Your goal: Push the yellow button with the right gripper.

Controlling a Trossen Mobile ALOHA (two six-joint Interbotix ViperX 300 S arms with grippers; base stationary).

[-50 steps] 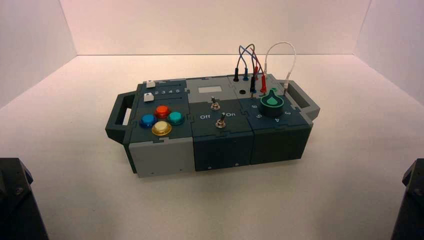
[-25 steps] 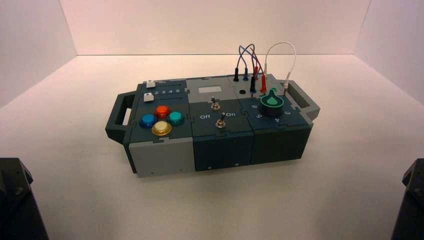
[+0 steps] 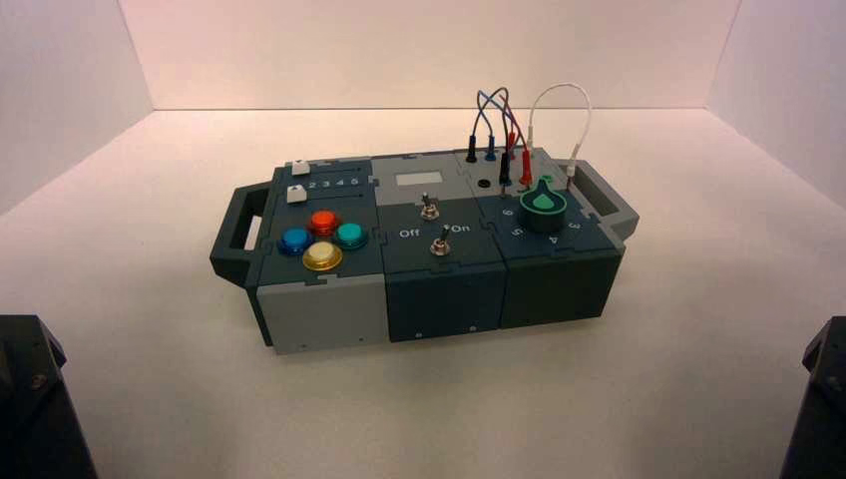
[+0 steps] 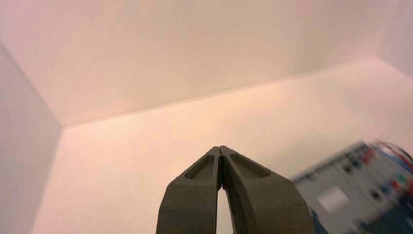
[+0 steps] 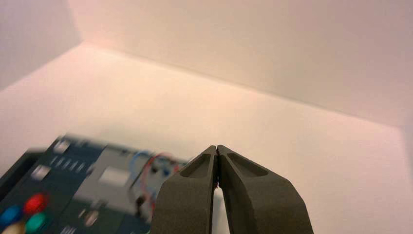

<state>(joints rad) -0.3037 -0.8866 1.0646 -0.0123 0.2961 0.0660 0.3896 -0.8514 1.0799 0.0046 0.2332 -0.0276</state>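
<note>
The yellow button [image 3: 322, 256] is the nearest of a cluster of round buttons on the box's left part, beside the blue button [image 3: 294, 240], the orange-red button [image 3: 323, 221] and the teal button [image 3: 349, 235]. Its edge shows in the right wrist view [image 5: 14, 229]. My right gripper [image 5: 216, 146] is shut and empty, held back from the box, out of the high view [image 3: 820, 399]. My left gripper [image 4: 220, 147] is shut and empty, parked out of the high view.
The box [image 3: 419, 249] stands mid-table with a handle at each end. It bears two toggle switches [image 3: 434, 230] marked Off and On, a green knob [image 3: 543, 205], white sliders [image 3: 297, 180] and plugged wires [image 3: 504, 135]. White walls enclose the table.
</note>
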